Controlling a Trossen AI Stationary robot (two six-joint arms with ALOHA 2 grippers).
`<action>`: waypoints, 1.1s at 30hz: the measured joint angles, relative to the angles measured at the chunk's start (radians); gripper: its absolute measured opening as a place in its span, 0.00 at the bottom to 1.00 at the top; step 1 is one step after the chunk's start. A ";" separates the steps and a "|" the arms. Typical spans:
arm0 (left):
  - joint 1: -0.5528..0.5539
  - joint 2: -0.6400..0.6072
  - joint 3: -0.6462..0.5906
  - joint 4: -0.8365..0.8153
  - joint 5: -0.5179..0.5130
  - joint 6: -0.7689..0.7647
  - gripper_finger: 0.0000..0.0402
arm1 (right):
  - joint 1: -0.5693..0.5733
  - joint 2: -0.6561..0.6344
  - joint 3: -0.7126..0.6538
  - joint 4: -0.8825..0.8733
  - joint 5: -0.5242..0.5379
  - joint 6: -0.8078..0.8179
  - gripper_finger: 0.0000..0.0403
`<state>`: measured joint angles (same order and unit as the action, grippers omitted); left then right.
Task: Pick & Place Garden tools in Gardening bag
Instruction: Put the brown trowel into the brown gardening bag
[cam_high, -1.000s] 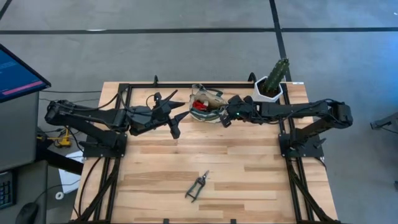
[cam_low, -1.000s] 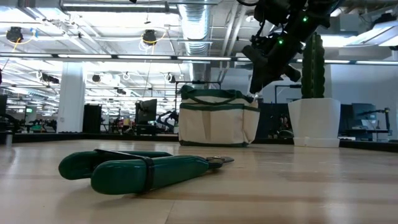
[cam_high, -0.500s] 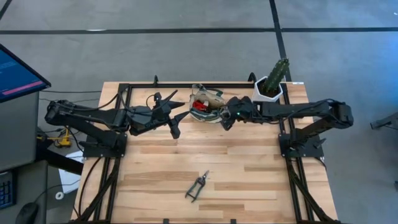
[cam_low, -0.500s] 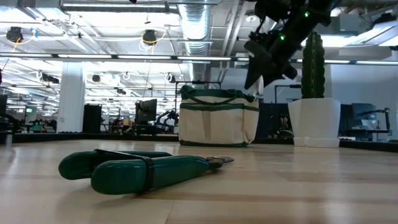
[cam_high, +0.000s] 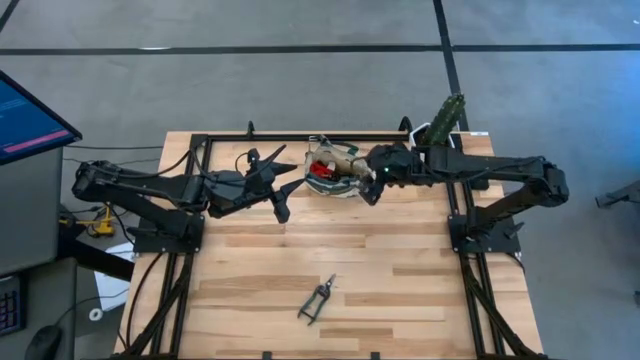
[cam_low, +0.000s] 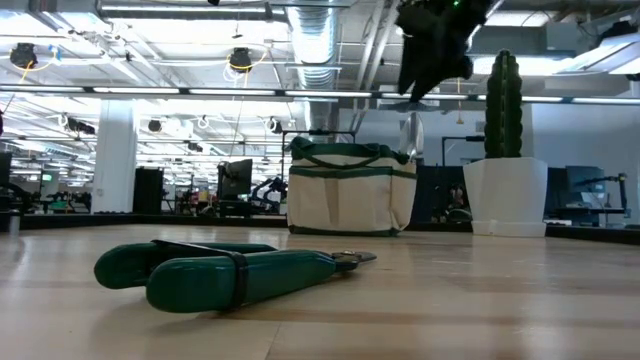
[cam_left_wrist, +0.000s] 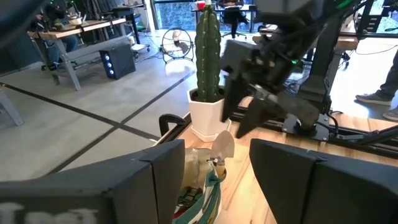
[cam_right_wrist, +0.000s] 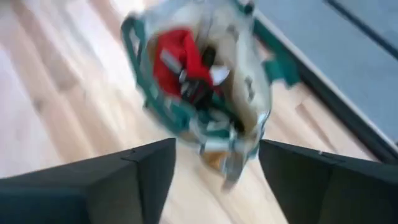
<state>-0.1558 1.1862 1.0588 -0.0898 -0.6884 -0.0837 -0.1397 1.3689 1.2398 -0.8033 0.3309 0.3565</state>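
Overhead, right end effector (cam_high: 371, 187) gapes above gardening bag (cam_high: 333, 168).

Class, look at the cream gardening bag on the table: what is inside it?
Inside the gardening bag a red-headed tool shows among dark handles, and a metal trowel blade sticks up at its edge. Anything deeper is covered by the bag's walls.

Bright overhead ceiling lights, soft shadows; right wrist view motion-blurred, low view's foreground soft.
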 joint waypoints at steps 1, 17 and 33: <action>0.000 0.000 0.000 0.000 0.000 0.000 0.42 | 0.006 0.000 0.004 -0.029 -0.012 0.000 0.50; 0.000 0.000 0.000 -0.001 0.001 0.000 0.42 | 0.034 0.001 -0.030 -0.169 0.073 0.083 0.00; 0.000 0.000 0.000 -0.099 0.004 -0.028 0.42 | 0.001 -0.215 -0.308 0.082 -0.098 0.145 0.00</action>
<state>-0.1558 1.1866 1.0588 -0.1884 -0.6843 -0.1119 -0.1391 1.1543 0.9320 -0.7214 0.2325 0.5018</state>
